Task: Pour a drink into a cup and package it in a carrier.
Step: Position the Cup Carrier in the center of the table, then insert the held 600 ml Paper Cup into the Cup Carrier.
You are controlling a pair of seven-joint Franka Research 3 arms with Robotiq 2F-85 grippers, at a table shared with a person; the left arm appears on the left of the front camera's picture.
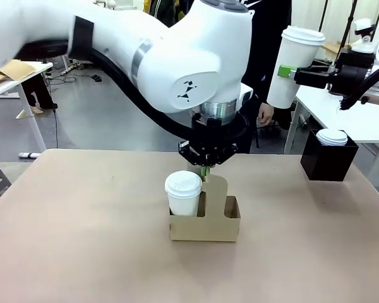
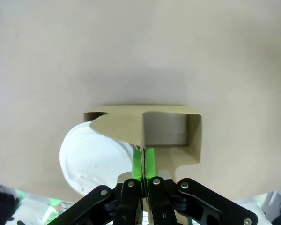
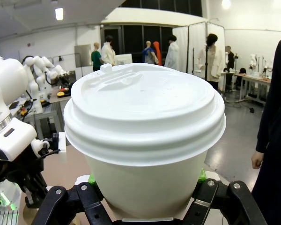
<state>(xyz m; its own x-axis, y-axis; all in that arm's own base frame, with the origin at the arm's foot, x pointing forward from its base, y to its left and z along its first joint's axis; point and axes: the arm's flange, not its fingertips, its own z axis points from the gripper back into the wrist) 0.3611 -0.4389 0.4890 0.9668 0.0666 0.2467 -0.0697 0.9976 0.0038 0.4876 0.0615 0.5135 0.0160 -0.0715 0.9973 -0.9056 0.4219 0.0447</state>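
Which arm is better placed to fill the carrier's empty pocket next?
Right, probably: the right hand holds a lidded cup aloft, and the empty pocket is on that side. The left hand is pinched on the carrier handle.

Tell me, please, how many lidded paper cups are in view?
2. One lidded cup sits in the left pocket of the cardboard carrier; the second cup is held aloft by the right hand.

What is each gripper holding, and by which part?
Left gripper pinches the carrier by the top of its handle tab; right gripper clamps a lidded cup around its side wall, in the air.
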